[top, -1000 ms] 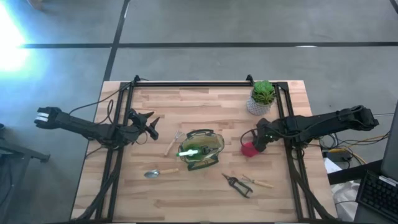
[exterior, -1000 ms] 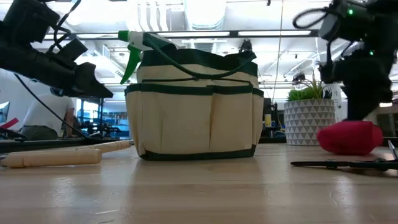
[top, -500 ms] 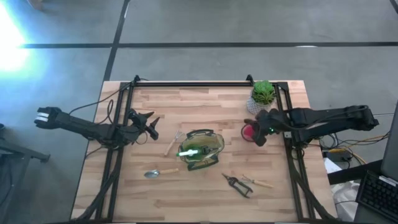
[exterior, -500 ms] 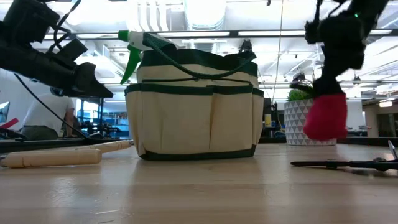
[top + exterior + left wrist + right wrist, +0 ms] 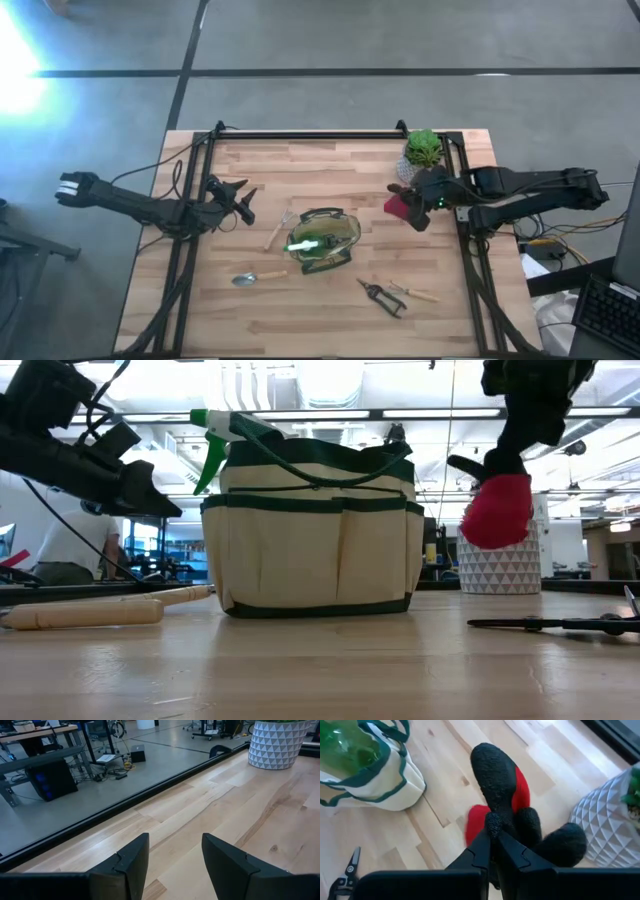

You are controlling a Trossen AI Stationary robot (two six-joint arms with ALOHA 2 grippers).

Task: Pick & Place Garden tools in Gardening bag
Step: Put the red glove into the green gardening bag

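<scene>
High view: at centre right, the right gripper (image 5: 413,212) pinches the red glove (image 5: 397,206) above the table (image 5: 300,310), right of the gardening bag (image 5: 325,240) at centre. At left, the left gripper (image 5: 246,205) hangs parted and empty.

Low view: the glove (image 5: 497,510) dangles at upper right before the white pot (image 5: 500,565); pruning shears (image 5: 555,624) lie lower right.

Right wrist view: closed fingers (image 5: 492,851) clamp the glove (image 5: 505,785) at centre, bag (image 5: 367,775) upper left.
</scene>
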